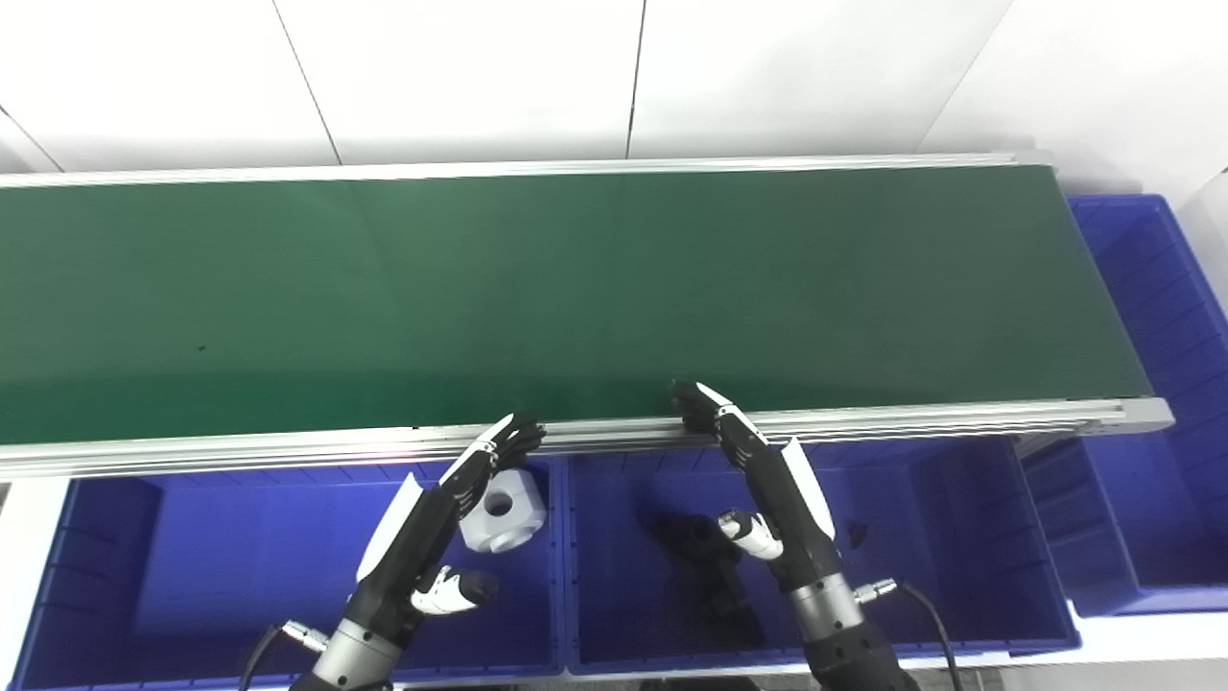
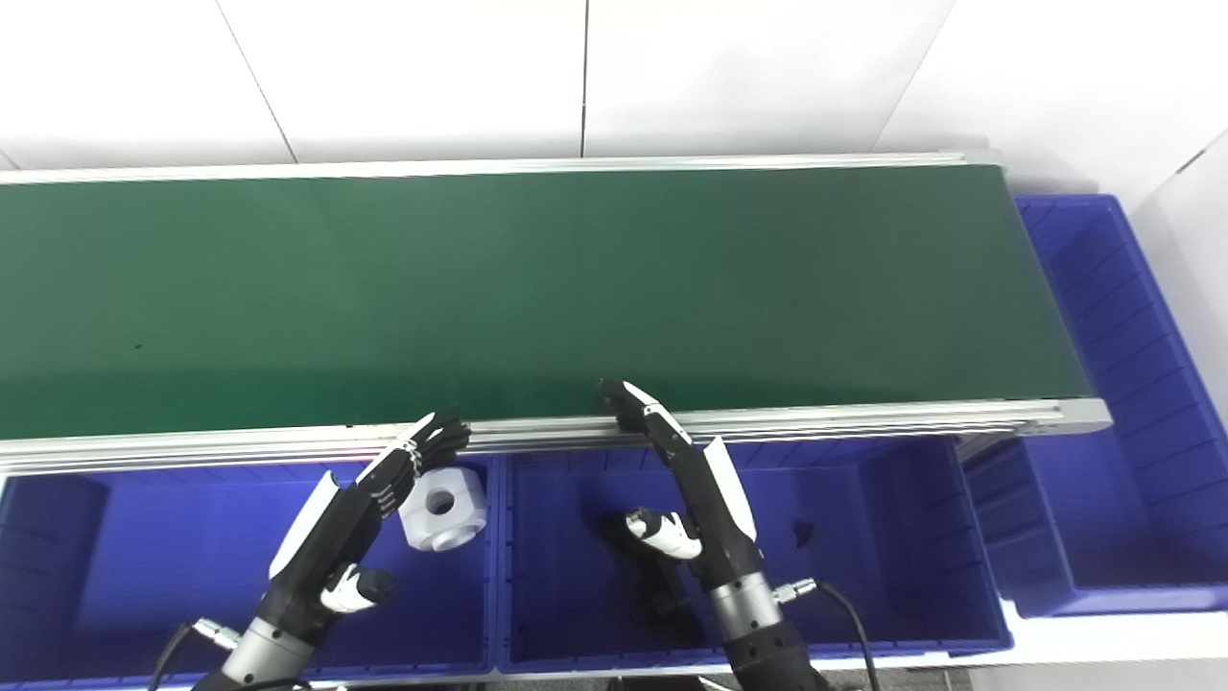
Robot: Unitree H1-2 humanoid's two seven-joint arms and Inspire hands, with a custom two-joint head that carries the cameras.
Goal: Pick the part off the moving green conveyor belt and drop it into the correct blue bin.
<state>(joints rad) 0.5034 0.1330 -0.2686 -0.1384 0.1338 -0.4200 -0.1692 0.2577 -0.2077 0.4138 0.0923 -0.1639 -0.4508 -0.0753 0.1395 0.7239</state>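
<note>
Both hands, left hand (image 1: 436, 523) and right hand (image 1: 767, 489), wait spread and empty at the bare belt's (image 1: 576, 288) near rail; a white block (image 1: 502, 509) lies in the left bin (image 1: 144, 576); best hold fingers ready for the next arrival

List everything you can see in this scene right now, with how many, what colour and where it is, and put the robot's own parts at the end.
conveyor belt: one, green with silver rails, across the middle, nothing on it
bins: three in view, blue; two below the belt's near rail, one at the belt's right end
white part: one, white block with a round hole, in the left bin's far right corner
dark part: one, black, in the middle bin, shape unclear
small dark piece: one, black, middle bin, right of the right hand
left hand: open, over the left bin
right hand: open, fingertips at the near rail
</note>
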